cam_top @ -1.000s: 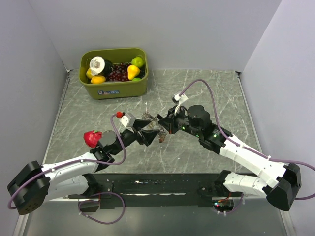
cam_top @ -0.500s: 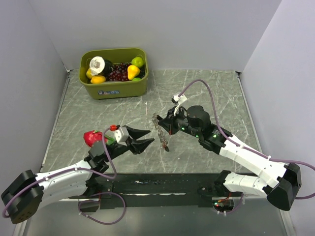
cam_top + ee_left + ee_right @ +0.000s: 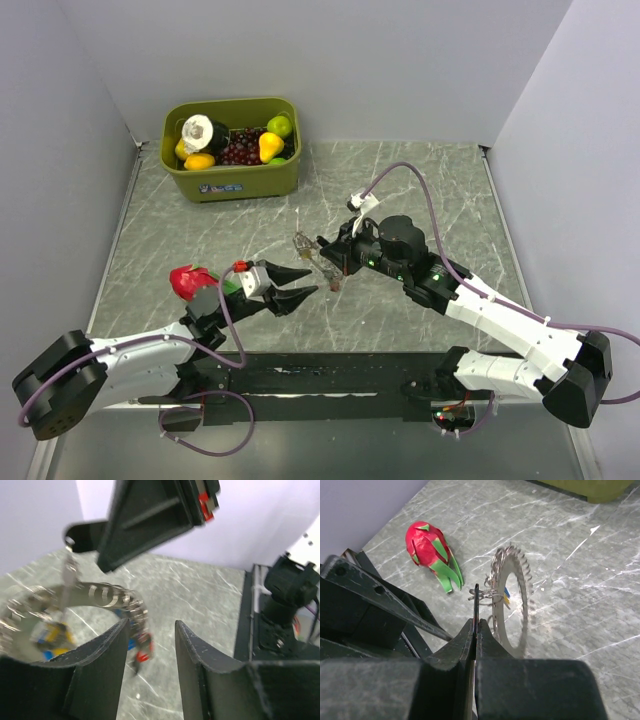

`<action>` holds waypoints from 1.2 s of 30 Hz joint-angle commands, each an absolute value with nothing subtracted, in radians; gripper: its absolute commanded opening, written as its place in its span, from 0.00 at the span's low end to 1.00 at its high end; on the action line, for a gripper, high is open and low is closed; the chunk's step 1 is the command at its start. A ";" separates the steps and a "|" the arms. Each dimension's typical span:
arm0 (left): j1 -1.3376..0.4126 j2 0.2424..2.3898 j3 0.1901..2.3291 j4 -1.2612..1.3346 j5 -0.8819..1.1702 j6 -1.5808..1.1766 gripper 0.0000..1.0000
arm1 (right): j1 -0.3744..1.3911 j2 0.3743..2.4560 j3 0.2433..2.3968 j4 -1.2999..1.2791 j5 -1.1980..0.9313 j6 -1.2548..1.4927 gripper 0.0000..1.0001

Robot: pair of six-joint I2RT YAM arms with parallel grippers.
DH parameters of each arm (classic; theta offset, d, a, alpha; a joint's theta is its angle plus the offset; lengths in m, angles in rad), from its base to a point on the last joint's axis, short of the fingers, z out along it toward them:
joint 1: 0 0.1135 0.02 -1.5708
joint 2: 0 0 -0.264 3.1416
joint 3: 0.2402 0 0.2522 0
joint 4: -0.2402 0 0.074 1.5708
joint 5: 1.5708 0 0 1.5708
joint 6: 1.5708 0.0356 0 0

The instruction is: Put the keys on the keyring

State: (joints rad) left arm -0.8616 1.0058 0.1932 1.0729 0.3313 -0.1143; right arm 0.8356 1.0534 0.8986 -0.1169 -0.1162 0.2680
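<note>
Keyring (image 3: 496, 580) in right end effector (image 3: 475, 624), long axis far-left-to-near-right.

The left end effector (image 3: 305, 297) has backed off the keyring (image 3: 315, 257).

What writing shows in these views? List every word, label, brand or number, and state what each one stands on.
Small white and blue label on the front wall of the olive-green plastic bin: too small to read in the top view.
No other word, number, brand or sign can be read in the top view or in either wrist view.
</note>
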 commanded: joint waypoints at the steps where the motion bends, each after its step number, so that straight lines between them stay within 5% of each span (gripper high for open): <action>1: -0.867 1.009 0.199 1.207 0.267 -0.077 0.46 | 0.845 1.037 0.963 -0.058 -0.107 0.256 0.00; 25: -0.867 1.172 0.270 1.335 0.133 -0.060 0.48 | 0.853 1.042 0.957 -0.038 -0.112 0.258 0.00; 36: -0.867 1.132 0.279 1.278 0.247 -0.078 0.42 | 0.856 1.037 0.957 -0.043 -0.094 0.256 0.00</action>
